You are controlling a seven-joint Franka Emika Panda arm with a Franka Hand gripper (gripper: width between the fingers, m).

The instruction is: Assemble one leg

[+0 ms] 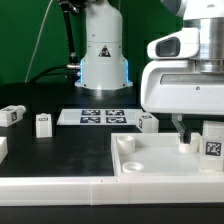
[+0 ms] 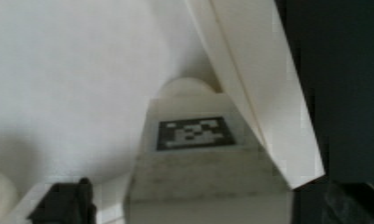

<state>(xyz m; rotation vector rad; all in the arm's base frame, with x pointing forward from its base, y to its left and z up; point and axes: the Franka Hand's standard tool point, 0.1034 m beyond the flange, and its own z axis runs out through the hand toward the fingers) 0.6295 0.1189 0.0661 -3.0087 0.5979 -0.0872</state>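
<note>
A leg (image 2: 198, 133), a small white block with a black-and-white tag, lies between my gripper's (image 2: 209, 205) dark fingers. One finger (image 2: 63, 203) stands a little apart from it, and the other (image 2: 353, 205) is at its side. The jaws look open around it, not closed on it. In the exterior view the gripper (image 1: 200, 138) is low over the right part of the large white tray-like piece (image 1: 150, 168), with this leg (image 1: 213, 144) upright beside a finger (image 1: 183, 133). Three more legs lie on the table: the first (image 1: 12, 115), the second (image 1: 43, 123) and the third (image 1: 148, 122).
The marker board (image 1: 97, 117) lies flat at the back middle, in front of the robot base (image 1: 103, 60). The tray piece has raised rims and a round corner socket (image 1: 126, 143). A white wall (image 2: 255, 90) runs close beside the leg in the wrist view.
</note>
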